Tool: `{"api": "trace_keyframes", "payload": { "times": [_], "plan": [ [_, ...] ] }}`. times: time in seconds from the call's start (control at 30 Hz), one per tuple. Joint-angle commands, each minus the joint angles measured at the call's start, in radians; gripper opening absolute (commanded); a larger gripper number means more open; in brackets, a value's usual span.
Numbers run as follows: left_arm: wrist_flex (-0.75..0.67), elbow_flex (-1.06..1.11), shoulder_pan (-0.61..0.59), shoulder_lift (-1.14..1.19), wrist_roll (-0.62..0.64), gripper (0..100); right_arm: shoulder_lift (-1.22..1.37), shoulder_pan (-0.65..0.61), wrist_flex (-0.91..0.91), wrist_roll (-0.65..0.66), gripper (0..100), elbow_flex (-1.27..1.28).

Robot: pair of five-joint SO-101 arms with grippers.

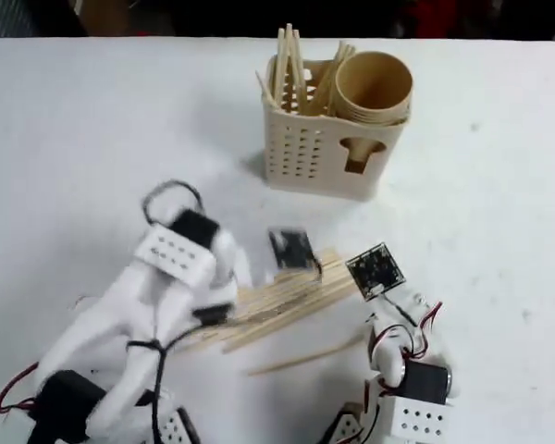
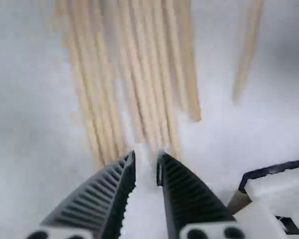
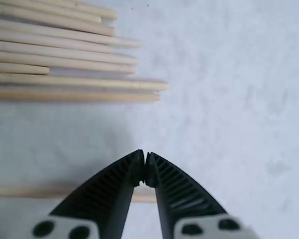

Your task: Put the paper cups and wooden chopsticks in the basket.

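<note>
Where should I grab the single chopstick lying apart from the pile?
Grip the single chopstick near its middle, coming straight down with the jaws across its length. It lies flat on the table, apart from the pile, with bare surface along both sides, so it should lift level.

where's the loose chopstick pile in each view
High view: chopstick pile lies in front of the basket.
Left wrist view: the pile just ahead of the left claw.
Right wrist view: the pile ahead of the right claw.
Shared landmark: lone chopstick lying apart from it.
</note>
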Motion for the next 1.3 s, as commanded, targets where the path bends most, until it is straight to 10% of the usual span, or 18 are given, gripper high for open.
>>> {"api": "trace_keyframes", "payload": {
  "times": [0.0, 0.4, 0.8, 1.27],
  "plan": [
    [-0.158, 0.092, 0.128, -0.035, 0.060, 9, -0.008, -0.004, 0.002, 0.011, 1.8, 0.008],
    [-0.281, 0.097, 0.180, 0.094, 0.166, 9, -0.008, 0.010, 0.001, 0.011, 1.8, 0.008],
    [-0.285, 0.068, 0.180, 0.177, 0.166, 9, -0.008, 0.469, -0.022, 0.173, 1.7, 0.008],
    [-0.279, 0.127, 0.173, 0.179, 0.161, 9, -0.008, 0.484, -0.001, 0.189, 1.7, 0.008]
  ]
}}
